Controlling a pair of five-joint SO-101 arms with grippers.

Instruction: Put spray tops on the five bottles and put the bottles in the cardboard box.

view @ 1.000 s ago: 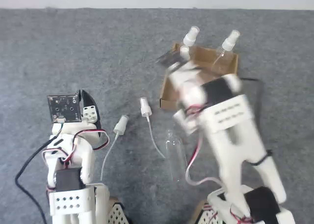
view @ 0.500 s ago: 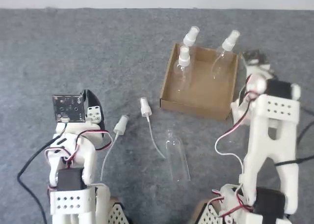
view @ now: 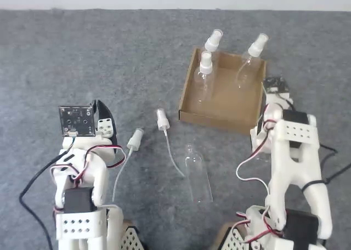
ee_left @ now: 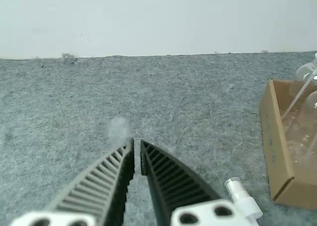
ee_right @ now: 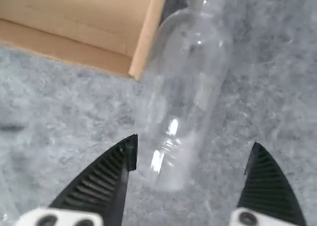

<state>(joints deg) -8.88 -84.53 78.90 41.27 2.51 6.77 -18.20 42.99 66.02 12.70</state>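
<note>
1. While your right gripper (ee_right: 194,144) stood wide open, it straddled a capless bottle (ee_right: 193,62) lying just beside the cardboard box (ee_right: 74,18) corner, seemingly lined up to grasp it.
2. Your left gripper (ee_left: 137,144) was pressed shut, empty, well apart from the box.
3. Two spray tops (view: 162,120) lay loose near the box.

Grey table (view: 82,52): cardboard box (view: 218,122), bottle (view: 198,173), spray tops (view: 162,119)

Robot test bench — grey felt tabletop (view: 82,47), plain white wall (ee_left: 158,18)

Glossy clear plastic bottle (ee_right: 184,94), fuzzy grey carpet (ee_right: 54,107)
</note>
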